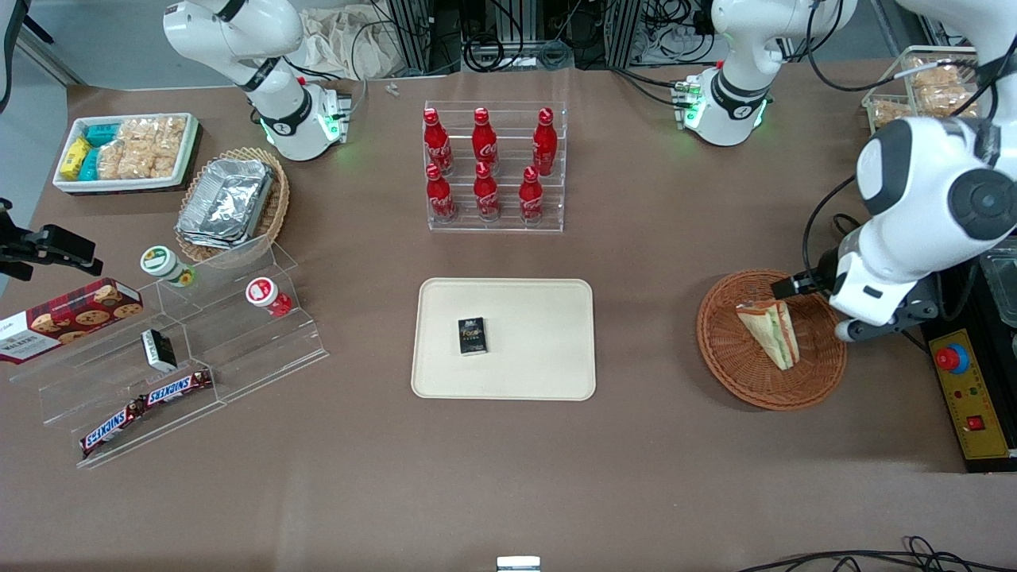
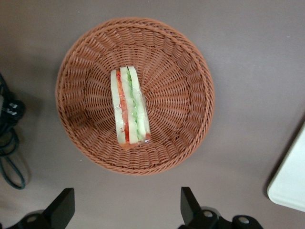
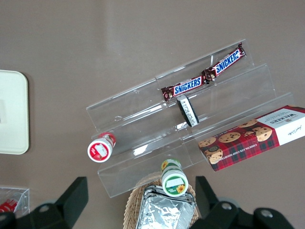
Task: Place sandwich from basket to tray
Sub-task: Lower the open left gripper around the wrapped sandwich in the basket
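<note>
One sandwich (image 2: 129, 106) in basket (image 2: 90, 52), near its middle, wicker bare all round out to rim. Gripper (image 2: 125, 210) above basket, spread wide, both fingers (image 2: 62, 206) clear of rim, holding nothing. Tray (image 1: 548, 318) well apart from basket, bare brown table (image 1: 643, 334) between; small dark box (image 1: 472, 335) on tray.

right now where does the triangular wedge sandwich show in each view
Front view: triangular wedge sandwich lies in the round reddish-brown wicker basket, beside the gripper.
Left wrist view: sandwich at the basket's centre.
Right wrist view: not in it.
Shared landmark: the basket.
</note>
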Robot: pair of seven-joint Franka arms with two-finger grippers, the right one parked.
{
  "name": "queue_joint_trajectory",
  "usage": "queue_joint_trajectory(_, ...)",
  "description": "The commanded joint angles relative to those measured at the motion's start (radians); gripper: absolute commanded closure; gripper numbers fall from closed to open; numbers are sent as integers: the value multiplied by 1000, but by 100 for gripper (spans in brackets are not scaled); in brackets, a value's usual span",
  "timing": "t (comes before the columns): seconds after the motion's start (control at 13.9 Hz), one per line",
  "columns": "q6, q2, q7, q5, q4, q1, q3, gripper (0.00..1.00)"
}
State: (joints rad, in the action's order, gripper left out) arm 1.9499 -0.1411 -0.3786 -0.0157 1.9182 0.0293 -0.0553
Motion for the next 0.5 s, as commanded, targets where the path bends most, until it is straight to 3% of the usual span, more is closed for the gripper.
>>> queue_joint_trajectory(0.0,72,-15,-61,-10,48,-20,-5,0)
queue_joint_trajectory(0.43,260,-51,-117,-10,166,-25,-5,0)
